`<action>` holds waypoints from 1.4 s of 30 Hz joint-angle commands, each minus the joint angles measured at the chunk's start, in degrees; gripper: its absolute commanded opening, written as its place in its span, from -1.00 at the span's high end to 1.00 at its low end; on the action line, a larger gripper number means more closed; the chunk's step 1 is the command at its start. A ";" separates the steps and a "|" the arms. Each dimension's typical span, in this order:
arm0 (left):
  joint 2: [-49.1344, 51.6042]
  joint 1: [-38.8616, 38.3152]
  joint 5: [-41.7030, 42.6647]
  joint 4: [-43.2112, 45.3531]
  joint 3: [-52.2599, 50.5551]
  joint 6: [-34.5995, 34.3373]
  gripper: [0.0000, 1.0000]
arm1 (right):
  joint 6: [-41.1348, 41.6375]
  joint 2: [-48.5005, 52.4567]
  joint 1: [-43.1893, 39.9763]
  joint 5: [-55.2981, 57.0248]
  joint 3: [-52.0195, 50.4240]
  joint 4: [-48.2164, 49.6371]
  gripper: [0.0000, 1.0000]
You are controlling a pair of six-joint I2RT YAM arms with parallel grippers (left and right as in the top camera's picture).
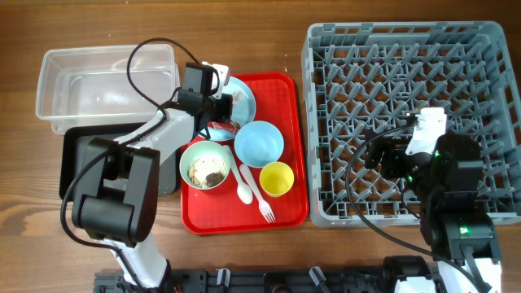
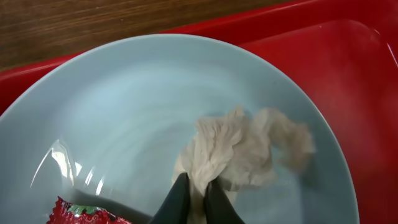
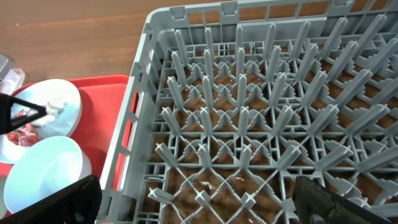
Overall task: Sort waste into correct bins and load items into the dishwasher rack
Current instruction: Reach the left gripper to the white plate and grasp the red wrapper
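Note:
My left gripper (image 2: pixel 196 190) is shut on the crumpled white tissue (image 2: pixel 249 149), which lies on the pale blue plate (image 2: pixel 124 112) at the back of the red tray; in the overhead view the gripper (image 1: pixel 221 104) is over the plate (image 1: pixel 244 96). The red wrapper (image 2: pixel 81 214) lies on the plate beside the fingers. The pale green bowl (image 1: pixel 205 165) holds rice scraps. The pale blue bowl (image 1: pixel 259 142), yellow cup (image 1: pixel 276 179), white spoon (image 1: pixel 243 189) and fork (image 1: pixel 262 203) sit on the tray. My right gripper (image 3: pixel 199 199) is open and empty over the grey rack (image 3: pixel 249 93).
The clear tub (image 1: pixel 81 81) stands at the back left, with the black tray (image 1: pixel 73 163) in front of it, partly under my left arm. The red tray (image 1: pixel 289 106) lies between them and the rack (image 1: pixel 383 49), which fills the right side.

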 commanded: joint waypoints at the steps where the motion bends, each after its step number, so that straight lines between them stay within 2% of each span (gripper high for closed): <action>1: -5.84 -0.26 0.66 -0.52 0.50 0.04 0.92 | -1.03 0.00 -0.28 0.52 1.40 0.11 -0.99; 4: -14.49 -0.11 -1.22 -3.32 0.50 -0.35 0.92 | -1.05 0.00 -0.28 0.50 1.40 -0.07 -0.99; 6: -20.90 1.36 -7.52 -6.27 0.48 -4.92 0.92 | -1.09 0.00 -0.28 0.50 1.40 -0.04 -0.99; 7: -22.91 2.51 -8.63 -7.48 0.48 -6.23 0.84 | -1.07 0.00 -0.28 0.50 1.40 -0.07 -0.99; 8: -25.00 4.96 -8.87 -9.60 0.48 -8.15 0.85 | -1.09 0.00 -0.28 0.50 1.40 -0.07 -1.00; 13: -24.52 14.97 -11.58 -13.35 0.48 -16.28 0.88 | -1.09 0.00 -0.28 0.50 1.40 -0.07 -0.99; 14: -24.50 16.33 -11.56 -13.38 0.48 -17.27 0.79 | -1.05 0.00 -0.28 0.50 1.40 -0.09 -0.99; 17: -24.52 17.57 -8.68 -13.38 0.48 -19.69 -0.83 | -1.05 0.00 -0.28 0.50 1.40 -0.11 -0.99; 18: -24.55 17.59 -5.97 -13.62 0.48 -19.71 -1.00 | -1.07 0.00 -0.28 0.50 1.40 -0.15 -0.99; 20: -24.55 17.59 -3.34 -14.49 0.48 -19.93 -1.00 | -1.05 0.00 -0.28 0.50 1.40 -0.24 -1.00; 22: -24.63 17.55 -0.81 -15.67 0.48 -27.50 -1.00 | -1.05 0.00 -0.28 0.50 1.40 -0.24 -0.99; 25: -24.65 13.68 1.20 -17.18 0.48 -33.66 -1.00 | -1.05 0.00 -0.28 0.50 1.40 -0.24 -0.99; 28: -24.02 3.96 -9.97 -19.45 0.48 -38.40 -1.00 | -1.03 0.00 -0.28 0.50 1.40 -0.24 -0.99; 32: -17.75 -3.26 -13.09 -19.63 0.46 -45.44 -1.00 | -1.03 0.00 -0.28 0.50 1.40 -0.26 -1.00; 37: -7.21 -4.28 -14.49 -14.05 0.46 -45.62 -0.99 | -1.03 0.00 -0.28 0.50 1.40 -0.31 -1.00; 42: -2.82 -4.28 -14.40 -12.48 0.46 -45.59 -0.73 | -1.03 0.00 -0.28 0.50 1.40 -0.31 -0.99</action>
